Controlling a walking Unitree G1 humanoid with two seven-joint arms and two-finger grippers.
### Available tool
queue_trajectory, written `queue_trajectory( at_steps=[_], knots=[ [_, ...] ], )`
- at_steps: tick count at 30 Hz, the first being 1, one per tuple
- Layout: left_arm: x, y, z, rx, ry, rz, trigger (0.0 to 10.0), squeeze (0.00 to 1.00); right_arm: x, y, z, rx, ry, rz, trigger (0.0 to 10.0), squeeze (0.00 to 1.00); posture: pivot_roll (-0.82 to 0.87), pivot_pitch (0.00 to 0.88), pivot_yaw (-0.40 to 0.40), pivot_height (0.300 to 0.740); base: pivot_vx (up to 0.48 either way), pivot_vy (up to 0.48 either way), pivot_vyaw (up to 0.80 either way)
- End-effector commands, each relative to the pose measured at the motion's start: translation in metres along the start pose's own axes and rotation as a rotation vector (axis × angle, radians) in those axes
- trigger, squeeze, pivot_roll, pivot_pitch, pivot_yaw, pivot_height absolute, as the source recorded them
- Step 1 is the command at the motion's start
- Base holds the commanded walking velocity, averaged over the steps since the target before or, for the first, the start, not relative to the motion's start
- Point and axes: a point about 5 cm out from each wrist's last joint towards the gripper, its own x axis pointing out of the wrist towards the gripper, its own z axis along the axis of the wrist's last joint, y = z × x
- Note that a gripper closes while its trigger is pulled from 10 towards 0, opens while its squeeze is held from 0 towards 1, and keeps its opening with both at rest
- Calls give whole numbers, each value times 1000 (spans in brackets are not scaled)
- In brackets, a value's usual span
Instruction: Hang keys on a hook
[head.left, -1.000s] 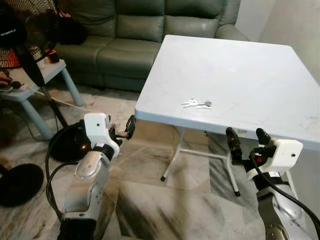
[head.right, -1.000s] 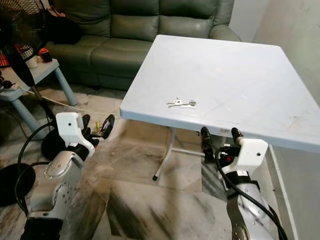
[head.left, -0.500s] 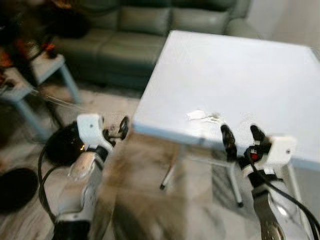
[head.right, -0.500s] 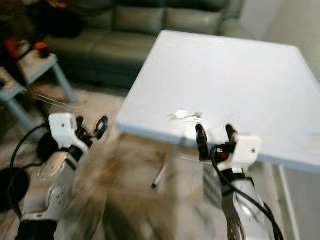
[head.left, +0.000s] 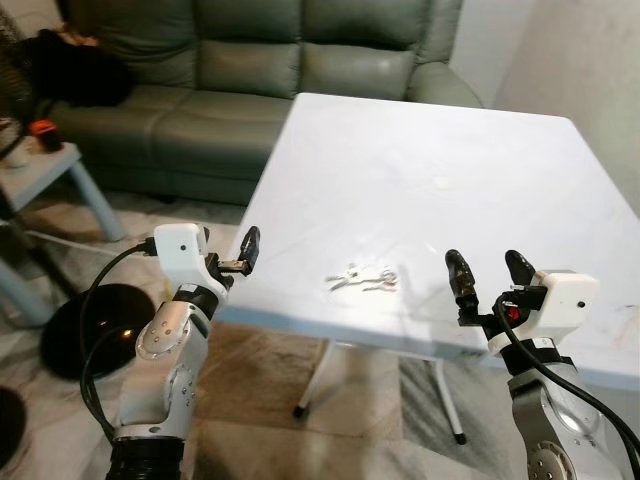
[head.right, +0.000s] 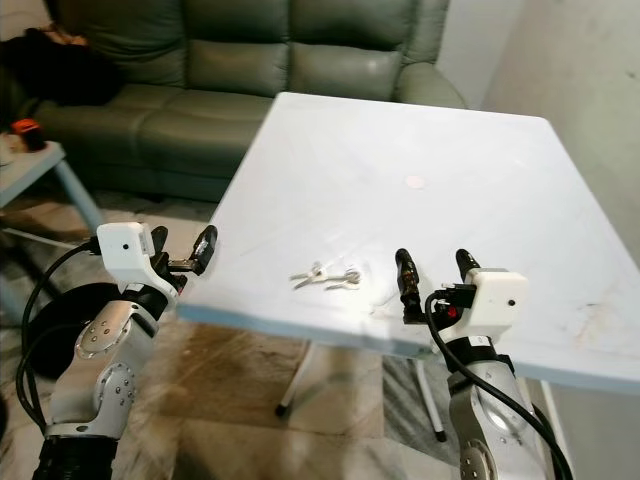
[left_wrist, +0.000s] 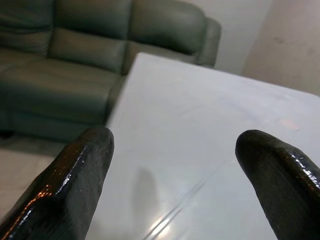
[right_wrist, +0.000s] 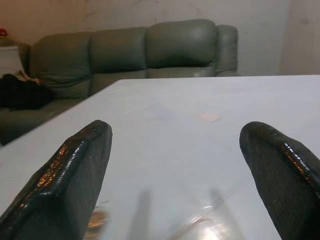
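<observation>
I have walked closer, and both claws are now at the surface edge with the keys in reach.

A second ago the right claw (head.left: 488, 275) was short of the edge of the surface (head.left: 470, 160); now it is above the top, and the keys (head.left: 362, 279) lie flat just beside it, toward my left side. Its fingers are spread wide and hold nothing, touching nothing. The left claw (head.left: 240, 254) is also spread and empty, at the near corner, with the keys between the two claws. I judge the pickup not yet begun. I see no hook.
</observation>
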Motion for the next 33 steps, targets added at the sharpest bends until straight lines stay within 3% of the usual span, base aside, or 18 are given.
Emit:
queue_trajectory(
  at_steps=[1,5,15,23,33],
  knots=[
    [1,-6,2,9,-17,-11,10000,0,0,-3,1,-9,3,-4,10000,0,94,46,-22,740,0,0,0],
    [-2,-20,-4,0,-12,-57,10000,0,3,3,4,-37,44,131,10000,0,93,42,-29,740,0,0,0],
    [-9,-32,-7,11,-31,-125,10000,0,6,22,8,-50,122,302,10000,0,96,53,-41,740,0,0,0],
    [-17,-40,-15,8,2,-164,10000,0,9,31,5,-42,168,329,10000,0,101,65,-46,740,0,0,0],
    [-15,-37,-15,-20,9,-142,10000,0,12,36,8,-39,116,303,10000,0,100,70,-46,740,0,0,0]
  ],
)
